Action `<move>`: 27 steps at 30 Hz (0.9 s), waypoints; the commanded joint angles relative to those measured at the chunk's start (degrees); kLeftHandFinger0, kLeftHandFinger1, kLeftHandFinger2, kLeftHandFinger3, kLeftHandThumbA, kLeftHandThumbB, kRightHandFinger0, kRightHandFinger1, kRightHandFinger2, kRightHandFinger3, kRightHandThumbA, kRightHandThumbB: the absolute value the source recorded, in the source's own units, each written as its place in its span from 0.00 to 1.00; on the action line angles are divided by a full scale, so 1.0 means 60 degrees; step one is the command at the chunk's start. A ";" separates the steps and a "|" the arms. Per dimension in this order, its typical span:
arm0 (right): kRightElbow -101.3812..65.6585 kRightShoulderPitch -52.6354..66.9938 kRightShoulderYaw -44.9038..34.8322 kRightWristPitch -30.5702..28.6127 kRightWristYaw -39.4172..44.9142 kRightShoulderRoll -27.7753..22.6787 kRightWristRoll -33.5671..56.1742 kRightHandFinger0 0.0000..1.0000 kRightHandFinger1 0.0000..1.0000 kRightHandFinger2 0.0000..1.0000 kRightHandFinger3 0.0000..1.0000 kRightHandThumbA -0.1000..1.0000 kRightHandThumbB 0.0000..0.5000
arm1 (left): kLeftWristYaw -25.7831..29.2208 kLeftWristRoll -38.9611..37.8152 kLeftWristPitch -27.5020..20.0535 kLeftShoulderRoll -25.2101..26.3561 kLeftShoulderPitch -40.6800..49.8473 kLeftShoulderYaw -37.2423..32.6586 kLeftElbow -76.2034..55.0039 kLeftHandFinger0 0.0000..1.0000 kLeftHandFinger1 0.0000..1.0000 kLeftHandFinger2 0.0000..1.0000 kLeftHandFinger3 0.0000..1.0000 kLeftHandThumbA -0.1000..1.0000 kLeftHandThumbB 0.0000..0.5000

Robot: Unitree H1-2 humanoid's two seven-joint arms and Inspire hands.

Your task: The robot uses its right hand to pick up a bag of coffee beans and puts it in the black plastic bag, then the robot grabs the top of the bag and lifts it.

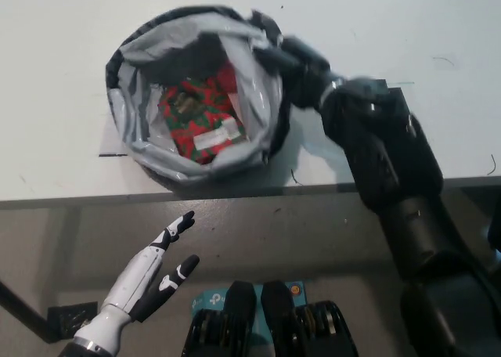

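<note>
A black plastic bag [141,63] with a grey lining stands open on the white table [55,75]. Inside it lies a red and green bag of coffee beans [200,120]. My black right hand [286,59] is shut on the bag's right rim, which it holds raised, and the picture there is blurred. My white left hand [153,275] rests open below the table's front edge at the lower left, apart from the bag.
A dark flat patch [391,91] lies on the table under my right forearm. The table's front edge [78,199] runs across the middle of the picture, with grey floor [313,239] below it.
</note>
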 commanded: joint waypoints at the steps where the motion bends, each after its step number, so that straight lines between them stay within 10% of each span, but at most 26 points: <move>1: -0.0589 -0.4788 0.0207 -0.0008 -0.1371 -0.0125 0.1239 0.00 0.15 0.62 1.00 0.00 0.18 | 0.0041 0.0126 -0.0139 0.0047 -0.0338 0.0004 -0.0250 1.00 1.00 1.00 1.00 0.99 0.32; 3: -0.0842 -0.4895 0.1137 -0.0012 -0.0836 -0.0512 -0.1113 0.00 0.14 0.58 0.95 0.03 0.09 | 0.0049 0.0116 -0.0182 0.0031 -0.0308 -0.0010 -0.0240 1.00 1.00 1.00 1.00 0.99 0.32; 5: -0.0931 -0.5160 0.2743 -0.0165 -0.0579 -0.1119 -0.3685 0.00 0.17 0.59 0.36 0.09 0.13 | 0.0040 0.0087 -0.0198 0.0023 -0.0289 -0.0016 -0.0232 1.00 1.00 1.00 1.00 0.98 0.33; 10: -0.0045 -0.6081 0.4194 -0.0637 -0.0268 -0.1677 -0.4974 0.03 0.41 0.76 0.62 0.05 0.17 | 0.0073 0.0149 -0.0223 0.0005 -0.0316 -0.0030 -0.0204 1.00 1.00 1.00 1.00 0.96 0.32; 23: 0.1679 -0.7178 0.5701 -0.1983 -0.0693 -0.2090 -0.6067 0.00 0.16 0.50 0.49 0.00 0.31 | 0.0045 0.0267 -0.0349 -0.0011 -0.0383 -0.0114 -0.0174 0.98 1.00 1.00 1.00 0.95 0.29; 27: 0.2344 -0.7381 0.6704 -0.2583 -0.1572 -0.2168 -0.7163 0.00 0.05 0.49 0.67 0.00 0.18 | 0.0018 0.0273 -0.0336 -0.0007 -0.0325 -0.0139 -0.0238 0.98 1.00 1.00 1.00 0.93 0.26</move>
